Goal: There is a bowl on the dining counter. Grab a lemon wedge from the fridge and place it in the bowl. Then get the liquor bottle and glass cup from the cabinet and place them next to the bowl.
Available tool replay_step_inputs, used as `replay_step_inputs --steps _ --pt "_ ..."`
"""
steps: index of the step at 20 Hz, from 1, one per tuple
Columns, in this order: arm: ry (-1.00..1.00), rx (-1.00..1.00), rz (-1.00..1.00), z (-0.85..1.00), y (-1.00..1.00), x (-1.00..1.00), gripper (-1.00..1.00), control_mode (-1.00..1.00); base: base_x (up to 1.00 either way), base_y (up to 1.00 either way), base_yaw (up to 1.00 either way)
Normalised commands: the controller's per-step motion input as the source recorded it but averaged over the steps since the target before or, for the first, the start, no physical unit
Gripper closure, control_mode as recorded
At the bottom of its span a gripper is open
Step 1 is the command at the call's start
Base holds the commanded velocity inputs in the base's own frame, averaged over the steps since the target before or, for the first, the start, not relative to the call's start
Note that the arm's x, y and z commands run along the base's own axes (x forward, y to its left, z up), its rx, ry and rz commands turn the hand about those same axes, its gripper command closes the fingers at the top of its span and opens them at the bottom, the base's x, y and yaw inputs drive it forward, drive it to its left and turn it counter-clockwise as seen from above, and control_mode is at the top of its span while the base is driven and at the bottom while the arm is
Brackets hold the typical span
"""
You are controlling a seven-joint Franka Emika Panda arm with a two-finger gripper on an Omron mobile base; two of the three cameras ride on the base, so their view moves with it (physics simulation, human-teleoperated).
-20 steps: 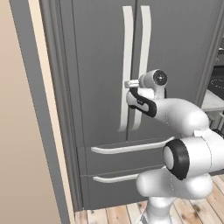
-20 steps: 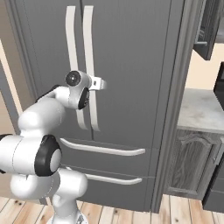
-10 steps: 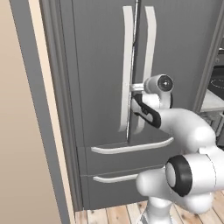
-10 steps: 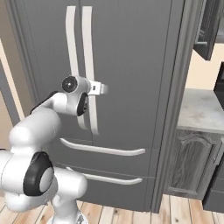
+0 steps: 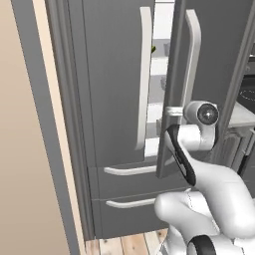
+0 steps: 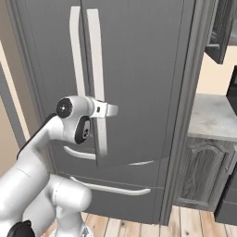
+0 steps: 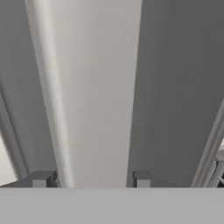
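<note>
Opening the fridge (image 5: 114,74): jaws closed around the right door's handle (image 7: 92,96), door ajar; something green (image 5: 153,49) glimpsed on an upper shelf; next, wider swing, then release and reach in.

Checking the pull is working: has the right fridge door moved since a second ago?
Yes. The right fridge door has swung outward from the left door, which stays closed; a gap now shows pale shelves. The claw straddles its handle.
</note>
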Motion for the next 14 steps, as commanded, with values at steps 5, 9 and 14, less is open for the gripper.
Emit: replay_step_inputs --steps 5,9,14 --pt "0.01 0.00 -0.06 0.46 -0.67 -0.89 -1.00 -1.00 0.00 0.00 0.00" --pt "0.10 0.00 -0.03 0.49 -0.48 -0.57 -1.00 -1.00 0.00 0.00 0.00" --pt "0.05 0.01 -0.01 0.65 -0.39 -0.57 -1.00 -1.00 0.00 0.00 0.00"
